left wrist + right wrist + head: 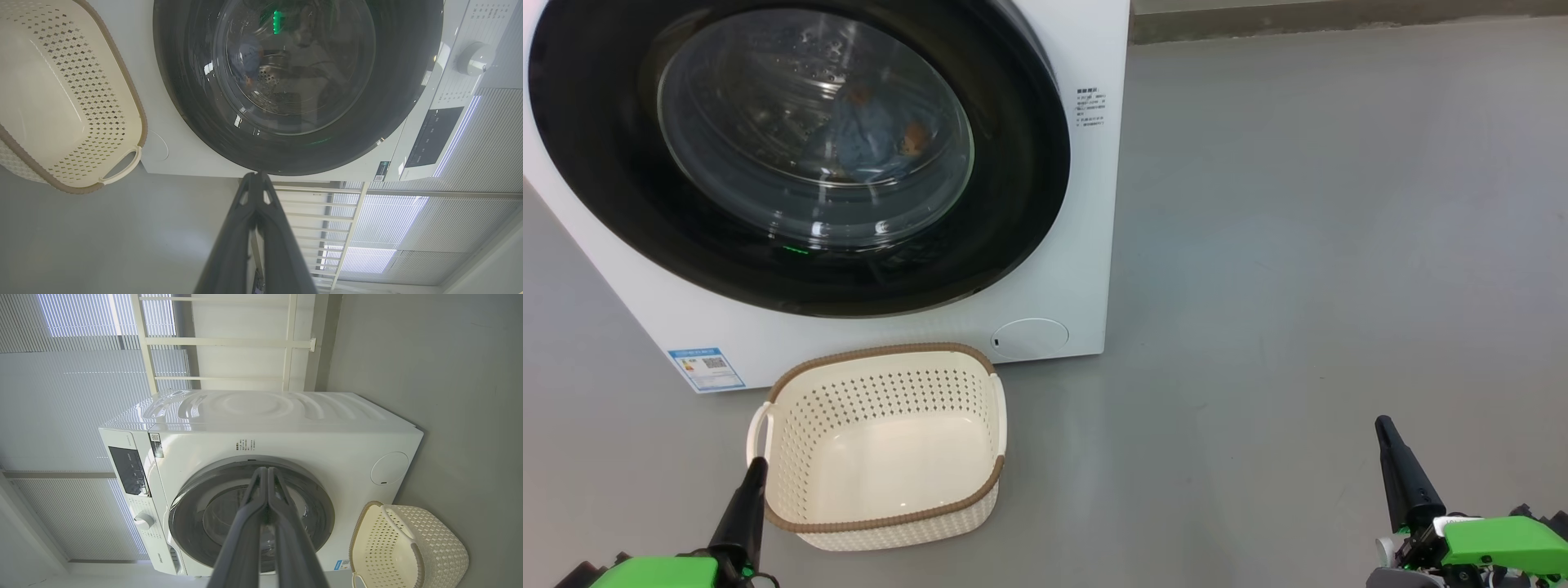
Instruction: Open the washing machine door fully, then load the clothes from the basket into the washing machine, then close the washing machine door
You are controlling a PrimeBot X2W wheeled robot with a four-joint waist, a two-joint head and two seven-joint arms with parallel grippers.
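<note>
Completion stage, judged from the layout: the washing machine door (605, 171) sits flush against the washing machine (1094, 245), the clothes (866, 139) lie behind its glass (752, 188), and the basket (882, 353) stands unloaded on the floor (1298, 286) just near of the machine, left of centre. At near left and near right the left gripper (756, 467) and the right gripper (1382, 426) hang low, fingers pressed together on nothing, apparently parked clear of the door. Left wrist view adds the dial (476, 58) and control panel (435, 136); right wrist view adds the machine's rippled top (253, 406) and window blinds (73, 396).

Grey floor (1323, 245), white blinds (61, 396)
</note>
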